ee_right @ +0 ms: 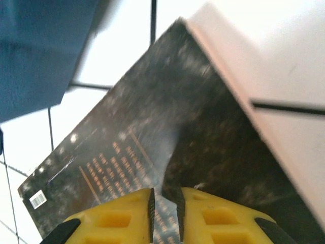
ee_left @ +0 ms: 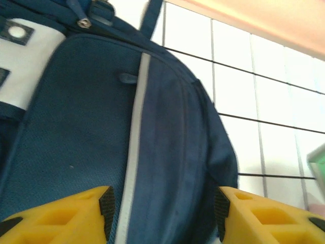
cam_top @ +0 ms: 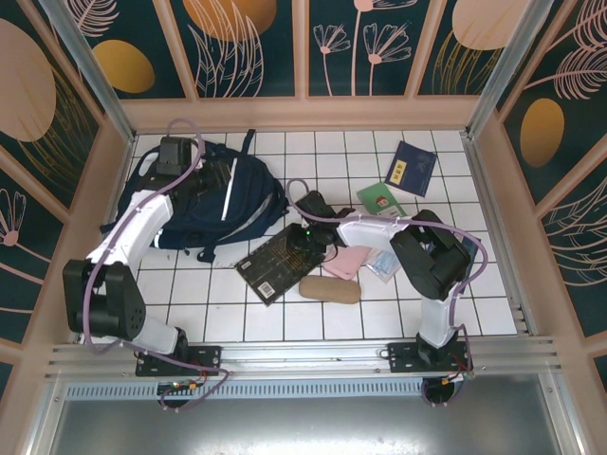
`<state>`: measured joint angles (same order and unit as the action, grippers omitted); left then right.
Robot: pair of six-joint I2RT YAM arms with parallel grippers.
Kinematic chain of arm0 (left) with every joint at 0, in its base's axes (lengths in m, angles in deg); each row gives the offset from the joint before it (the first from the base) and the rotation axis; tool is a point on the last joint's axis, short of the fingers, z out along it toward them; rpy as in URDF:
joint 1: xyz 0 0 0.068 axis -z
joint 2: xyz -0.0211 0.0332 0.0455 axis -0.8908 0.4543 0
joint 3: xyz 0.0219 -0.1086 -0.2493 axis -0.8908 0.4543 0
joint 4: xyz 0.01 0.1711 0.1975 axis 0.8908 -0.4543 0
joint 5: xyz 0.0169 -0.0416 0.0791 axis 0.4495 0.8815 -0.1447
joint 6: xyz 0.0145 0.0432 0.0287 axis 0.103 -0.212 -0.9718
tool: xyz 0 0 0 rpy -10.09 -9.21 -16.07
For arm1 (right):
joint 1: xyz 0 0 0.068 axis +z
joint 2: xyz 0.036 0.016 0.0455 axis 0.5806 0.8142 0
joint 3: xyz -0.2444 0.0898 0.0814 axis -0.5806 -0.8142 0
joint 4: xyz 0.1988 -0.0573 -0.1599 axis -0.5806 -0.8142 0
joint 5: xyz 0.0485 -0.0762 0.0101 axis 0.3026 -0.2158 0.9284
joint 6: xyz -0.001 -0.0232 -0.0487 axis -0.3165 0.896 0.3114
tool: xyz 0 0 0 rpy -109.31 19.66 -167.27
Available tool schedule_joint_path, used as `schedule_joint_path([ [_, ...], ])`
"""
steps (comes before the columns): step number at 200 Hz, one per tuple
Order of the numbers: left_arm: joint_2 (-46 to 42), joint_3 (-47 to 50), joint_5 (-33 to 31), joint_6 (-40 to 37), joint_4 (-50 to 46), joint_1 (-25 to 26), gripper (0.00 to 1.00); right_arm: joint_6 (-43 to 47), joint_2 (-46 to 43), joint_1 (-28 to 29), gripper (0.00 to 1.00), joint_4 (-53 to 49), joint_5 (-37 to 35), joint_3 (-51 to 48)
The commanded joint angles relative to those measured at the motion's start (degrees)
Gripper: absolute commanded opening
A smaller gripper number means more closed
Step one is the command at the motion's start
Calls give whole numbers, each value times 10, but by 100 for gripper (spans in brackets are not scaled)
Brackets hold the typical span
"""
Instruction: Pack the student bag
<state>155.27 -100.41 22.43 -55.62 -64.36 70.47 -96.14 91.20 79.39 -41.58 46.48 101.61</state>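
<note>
While the student bag (ee_left: pixel 76 142) looks woven, the book (ee_right: pixel 127 152) shines.

Left arm (cam_top: pixel 133 232) and right arm (cam_top: pixel 379 227) are built from white link shells with black joint housings, and each is bolted on a black base to a metal plate (cam_top: pixel 180 358) at the near rail. A lilac cable (cam_top: pixel 185 128) is routed in loose loops along each arm from base to wrist, and a small green light (cam_top: pixel 308 230) is lit near the right wrist. Left tool (ee_left: pixel 163 203) and right tool (ee_right: pixel 165 198) are fitted with yellow moulded fingers (ee_left: pixel 61 218) with recessed rectangular pockets, faced on the inside with black pads (ee_left: pixel 106 203).
</note>
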Motion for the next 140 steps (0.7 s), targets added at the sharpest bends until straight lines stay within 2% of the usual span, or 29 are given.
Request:
schedule_joint_path([
  [1, -44, 43, 68, 42, 33, 0, 56, 46, 34, -31, 24, -25, -38, 41],
  [24, -74, 102, 98, 66, 60, 17, 54, 83, 55, -45, 26, -47, -45, 92],
  [55, -92, 175, 96, 69, 70, 61, 53, 85, 29, -43, 32, -68, -45, 117],
  [76, -98, 216, 90, 79, 83, 76, 51, 64, -9, -31, 36, -79, -39, 95],
  [109, -95, 253, 81, 91, 91, 87, 51, 13, -71, 2, 47, -104, -38, 25],
  [120, -91, 261, 80, 94, 93, 91, 50, -5, -88, 13, 54, -115, -43, 4],
  [140, -78, 277, 79, 98, 106, 104, 50, -46, -117, 32, 58, -118, -33, -36],
])
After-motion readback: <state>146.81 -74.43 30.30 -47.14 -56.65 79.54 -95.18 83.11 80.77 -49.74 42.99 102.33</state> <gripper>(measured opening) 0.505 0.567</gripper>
